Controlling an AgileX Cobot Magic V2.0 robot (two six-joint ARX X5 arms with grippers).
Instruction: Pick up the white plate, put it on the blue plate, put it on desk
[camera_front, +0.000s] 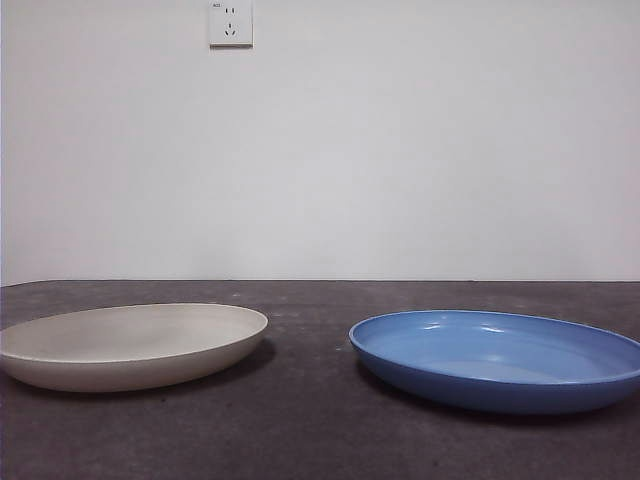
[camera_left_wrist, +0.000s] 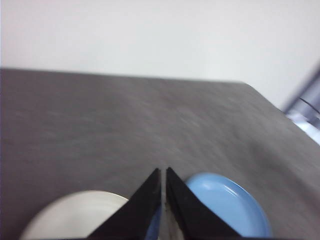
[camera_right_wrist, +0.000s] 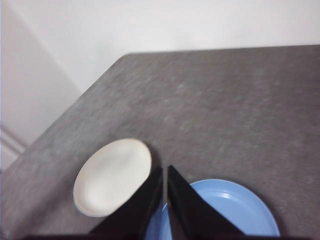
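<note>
The white plate is seen lying flat on the desk, on the left side of the front view, with nothing resting in it. The blue plate is set on the same surface to the right, well apart from the white one, a strip of bare desk being left between the two rims. Both plates are shown upright on their bases, and neither is touched by anything.

In the left wrist view, the left gripper is held above the desk, its two black jaws brought together with only a thin slit between them and nothing held. In the right wrist view, the right gripper is likewise held high, its jaws pressed nearly together and empty.

A white wall socket is mounted on the pale wall behind the desk.
</note>
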